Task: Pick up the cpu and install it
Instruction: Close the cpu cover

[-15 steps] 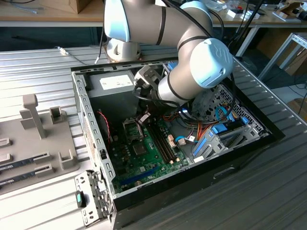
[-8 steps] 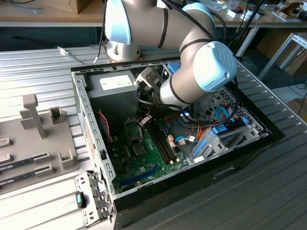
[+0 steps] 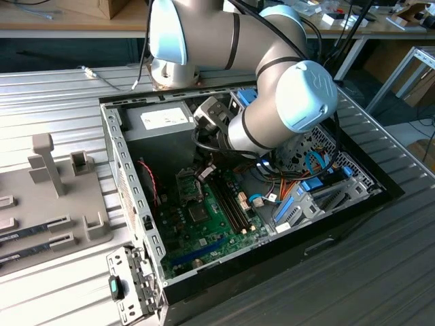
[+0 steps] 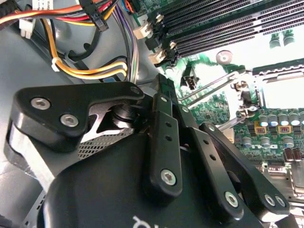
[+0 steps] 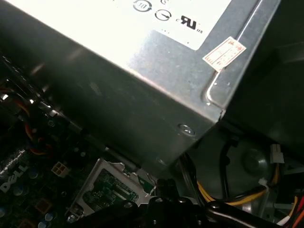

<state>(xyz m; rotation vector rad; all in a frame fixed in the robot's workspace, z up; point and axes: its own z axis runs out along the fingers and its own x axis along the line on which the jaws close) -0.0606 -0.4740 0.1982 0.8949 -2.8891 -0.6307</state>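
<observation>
1. A robotics lab or workshop: a jointed robot arm [image 3: 272, 88] stands on a ribbed metal table [image 3: 54, 88].
2. An open desktop computer case [image 3: 122, 156] lies on that table, its motherboard [image 3: 204, 224] bared.
3. A grey moulded parts fixture [image 3: 54, 183] sits beside the case.
4. Wooden workbenches [image 3: 54, 24] hung with black cables [image 3: 350, 30] stand behind.

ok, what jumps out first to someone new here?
The silver-and-blue arm reaching into the open computer case, its gripper low over the green motherboard. Then the silvery power supply in the case's far corner, and the grey fixture tray at the exterior view's left.
</observation>
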